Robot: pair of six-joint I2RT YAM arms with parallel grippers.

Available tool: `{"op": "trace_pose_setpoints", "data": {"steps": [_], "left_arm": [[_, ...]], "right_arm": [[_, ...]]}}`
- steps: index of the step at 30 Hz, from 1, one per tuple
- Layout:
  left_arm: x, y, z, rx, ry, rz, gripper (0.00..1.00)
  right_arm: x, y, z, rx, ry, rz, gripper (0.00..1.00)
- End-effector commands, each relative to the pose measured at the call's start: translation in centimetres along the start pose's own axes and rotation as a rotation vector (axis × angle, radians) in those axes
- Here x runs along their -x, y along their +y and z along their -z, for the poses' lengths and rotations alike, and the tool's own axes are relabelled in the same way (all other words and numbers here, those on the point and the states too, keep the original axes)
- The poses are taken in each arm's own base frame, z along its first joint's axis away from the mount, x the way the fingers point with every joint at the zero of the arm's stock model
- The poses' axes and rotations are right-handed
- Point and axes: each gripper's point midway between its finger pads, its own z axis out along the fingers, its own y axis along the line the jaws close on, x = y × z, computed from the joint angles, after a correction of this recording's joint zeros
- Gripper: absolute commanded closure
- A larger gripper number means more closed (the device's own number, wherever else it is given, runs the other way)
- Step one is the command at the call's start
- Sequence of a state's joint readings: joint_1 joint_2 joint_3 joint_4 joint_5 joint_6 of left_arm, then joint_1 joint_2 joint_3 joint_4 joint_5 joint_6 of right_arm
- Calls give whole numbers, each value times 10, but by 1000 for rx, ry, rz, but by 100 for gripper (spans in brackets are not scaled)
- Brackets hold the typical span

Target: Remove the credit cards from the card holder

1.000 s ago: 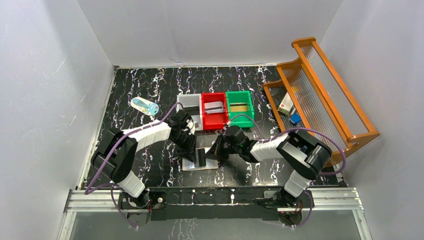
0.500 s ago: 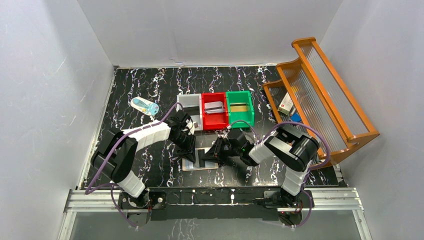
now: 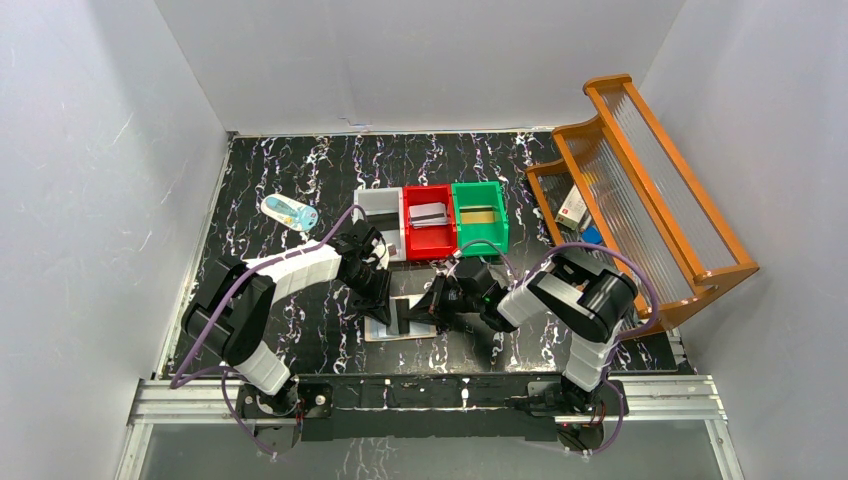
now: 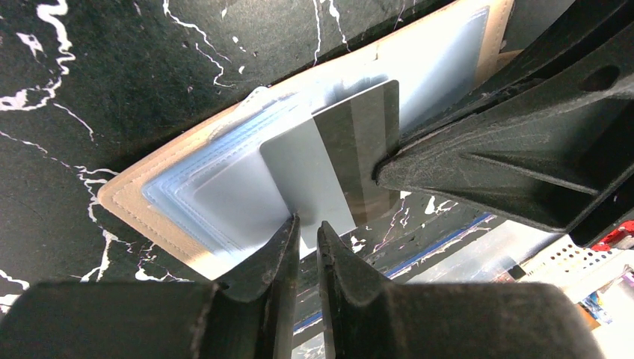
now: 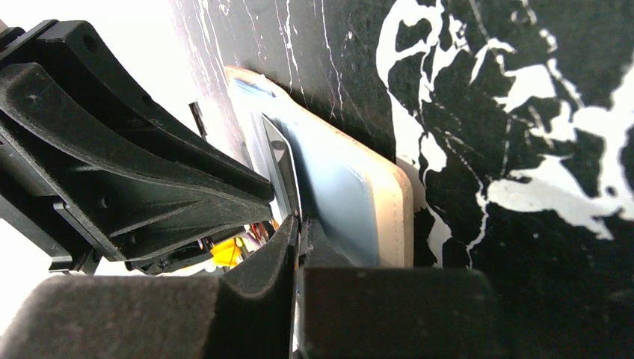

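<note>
Currently we are logging one item in hand: card (image 4: 329,157), silvery-grey with a dark stripe, standing part-way out of a pale pocket of the holder (image 4: 217,191). Holder is lying open on the table (image 4: 112,75), towards the arms' side, between the two grippers.

Right gripper (image 5: 299,228): jaws are clenching the card's thin edge.

Left gripper (image 4: 308,238): jaws are standing almost together at the card's near corner; whether they are pinching it, we cannot tell.

Handling, as we are judging it: card is light, thin, stiff with a little spring, and glossy, so a shallow pinch is risking a slip; the pocket is probably gripping it by friction. We are recommending a hold on the free edge, both faces between the jaws, pulling along the pocket line while the soft, light holder is being pinned flat.
</note>
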State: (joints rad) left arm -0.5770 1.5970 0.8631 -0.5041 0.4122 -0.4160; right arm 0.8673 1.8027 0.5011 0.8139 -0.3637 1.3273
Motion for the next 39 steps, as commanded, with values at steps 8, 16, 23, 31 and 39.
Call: {"op": "trace_pose_setpoints", "data": {"steps": [8, 16, 23, 31, 39], "left_arm": [[-9, 13, 0, 58, 3, -2, 83], [3, 7, 9, 53, -65, -13, 80], [3, 6, 6, 39, -61, -7, 76], [31, -31, 31, -77, -166, -50, 68], [33, -42, 21, -156, -122, -88, 63]], "right_arm": [[21, 18, 26, -8, -120, 76, 100], [25, 22, 37, -16, -144, 91, 100], [29, 20, 45, -37, -166, 92, 100], [26, 0, 36, -172, -96, 73, 100], [20, 1, 26, -152, -35, 72, 98]]}}
